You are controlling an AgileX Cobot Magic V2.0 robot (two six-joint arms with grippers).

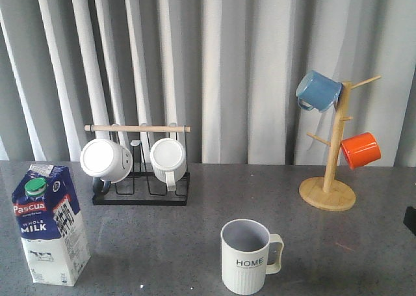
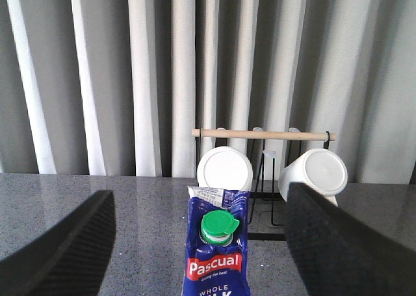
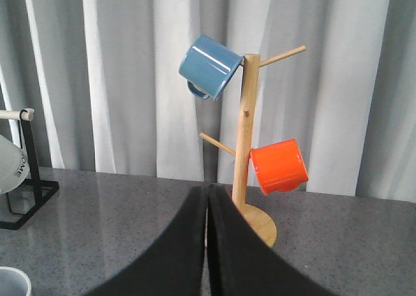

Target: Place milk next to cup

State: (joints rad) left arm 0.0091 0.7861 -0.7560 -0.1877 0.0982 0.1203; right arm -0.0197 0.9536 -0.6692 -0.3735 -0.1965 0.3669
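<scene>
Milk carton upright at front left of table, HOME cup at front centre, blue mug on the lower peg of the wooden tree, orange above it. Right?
Not quite. The pegs are swapped: the blue mug hangs from the upper peg of the wooden tree and the orange mug from the lower one, clear in the front view. The rest holds: the milk carton stands upright at front left and the HOME cup at front centre.
</scene>
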